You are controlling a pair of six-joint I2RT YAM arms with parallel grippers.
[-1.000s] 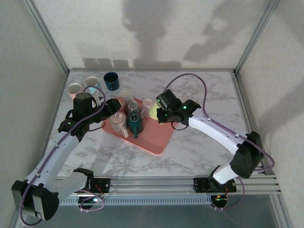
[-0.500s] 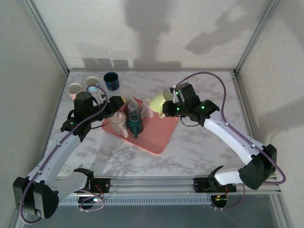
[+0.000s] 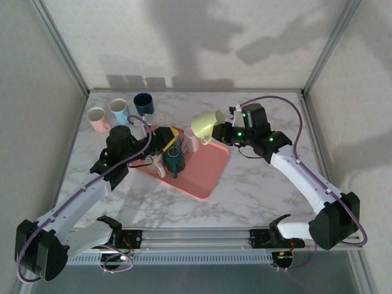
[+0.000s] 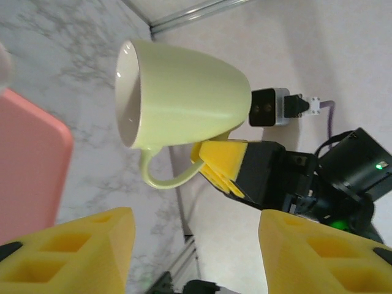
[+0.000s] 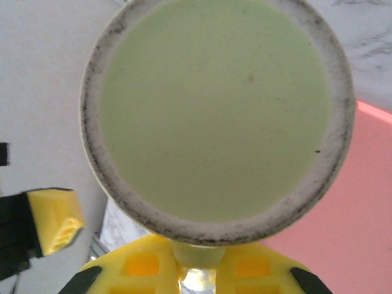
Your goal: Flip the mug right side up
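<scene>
Closest in, the left gripper (image 4: 193, 222) stands over the far-left part of the pink tray (image 3: 205, 174). Its yellow fingers are spread with nothing between them, and it faces the mug. On the tray I count one teal mug (image 3: 175, 160) and two pale cups (image 3: 191, 139). The left arm covers whatever else sits there, so I can't give a full count.

Further back, the right gripper (image 3: 222, 132) is clamped on the handle (image 4: 165, 174) of the single pale green mug (image 3: 207, 126). It holds the mug in the air above the tray's far edge. The mug lies on its side, mouth toward the left arm and base toward the right wrist.

To my eye the turn is about half done. The next move calls for the left gripper to take hold of the mug in the air. With only the handle pinched, the mug could swing.

At the far left stand three upright mugs: one pink-and-white mug (image 3: 96, 116), one light blue mug (image 3: 118, 110) and one dark blue mug (image 3: 143, 104).
</scene>
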